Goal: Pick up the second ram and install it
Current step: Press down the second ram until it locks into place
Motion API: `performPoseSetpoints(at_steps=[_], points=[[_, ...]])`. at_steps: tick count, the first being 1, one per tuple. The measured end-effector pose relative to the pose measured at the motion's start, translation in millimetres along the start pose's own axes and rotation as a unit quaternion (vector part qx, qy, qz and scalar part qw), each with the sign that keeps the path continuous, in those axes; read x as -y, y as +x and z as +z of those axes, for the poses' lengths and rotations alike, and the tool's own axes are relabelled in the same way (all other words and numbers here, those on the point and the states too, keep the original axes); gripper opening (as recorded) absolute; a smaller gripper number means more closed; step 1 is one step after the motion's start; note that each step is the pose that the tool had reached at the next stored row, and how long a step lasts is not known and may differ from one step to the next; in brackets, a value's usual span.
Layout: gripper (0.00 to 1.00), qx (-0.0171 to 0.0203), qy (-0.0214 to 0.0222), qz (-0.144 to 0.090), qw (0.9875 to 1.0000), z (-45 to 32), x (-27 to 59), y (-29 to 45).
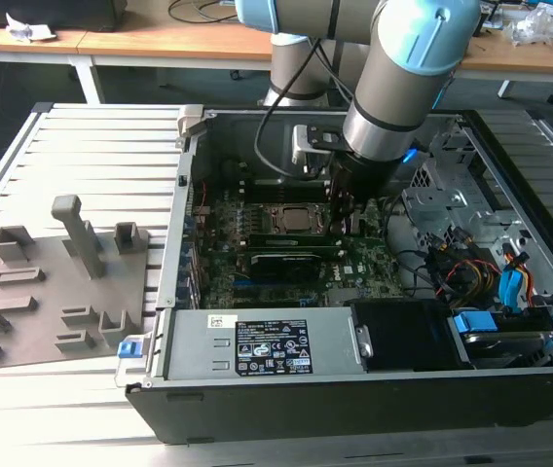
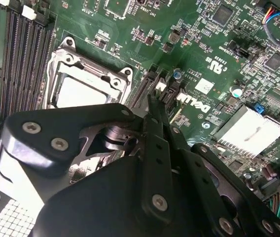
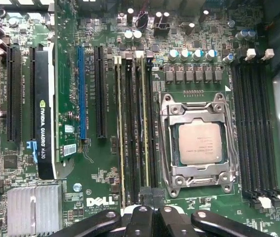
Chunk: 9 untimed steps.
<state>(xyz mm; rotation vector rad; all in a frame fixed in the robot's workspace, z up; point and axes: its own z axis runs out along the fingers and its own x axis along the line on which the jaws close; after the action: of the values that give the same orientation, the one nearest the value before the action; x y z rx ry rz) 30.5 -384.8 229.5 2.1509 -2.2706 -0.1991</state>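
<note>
Item: open computer case [image 1: 286, 413], lying on its side, large green motherboard [image 3: 95, 170] exposed. Gripper [image 3: 152, 198], black metal linkage with screw heads, reached down inside the case and hung over the board beside the CPU socket [image 3: 197, 143]. Its fingers [image 2: 156, 129] stood drawn close together, with nothing visibly clamped between them. Second ram [image 3: 143, 128], judged to be the thin green stick nearest the socket, stood on edge in its black slot, between the socket and the long expansion slots. Its long axis ran straight away from the fingertips, so the gripper sat over one end of it, touching or just above; contact could not be told. A like stick [image 3: 119, 128] stood parallel, two slots further from the socket. Socket: bright steel frame, matt silver lid. Also present: finned aluminium heatsink [image 3: 34, 205], black graphics card [image 3: 45, 113], and a grey plastic fixture plate [image 1: 53, 282] with upright posts outside the case, at the exterior view's left.
</note>
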Motion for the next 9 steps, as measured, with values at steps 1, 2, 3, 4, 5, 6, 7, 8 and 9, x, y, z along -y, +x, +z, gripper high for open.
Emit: performPoseSetpoints(at_steps=[1,2,3,4,5,6,7,8,9], points=[[0.11,0.0003,0.0004,0.0,1.0,-1.5,-0.1,-0.2],[0.11,-0.0002,0.0007,0.0,1.0,-5.5,-0.7,-0.3],[0.11,-0.0001,0.001,0.0,1.0,-6.5,-1.2,-0.5],[0.11,0.0,0.0016,0.0,1.0,-6.4,-3.0,-0.4],[0.11,-0.0001,0.0028,0.0,1.0,-5.9,-9.5,0.1],[0.11,0.0,0.0034,0.0,1.0,-5.0,-17.9,0.6],[0.11,-0.0001,0.004,0.0,1.0,-3.2,-35.7,1.7],[0.11,0.0,0.0043,0.0,1.0,-2.0,-44.8,2.2],[0.11,-0.0001,0.0047,0.0,1.0,-0.8,-53.5,2.8]])
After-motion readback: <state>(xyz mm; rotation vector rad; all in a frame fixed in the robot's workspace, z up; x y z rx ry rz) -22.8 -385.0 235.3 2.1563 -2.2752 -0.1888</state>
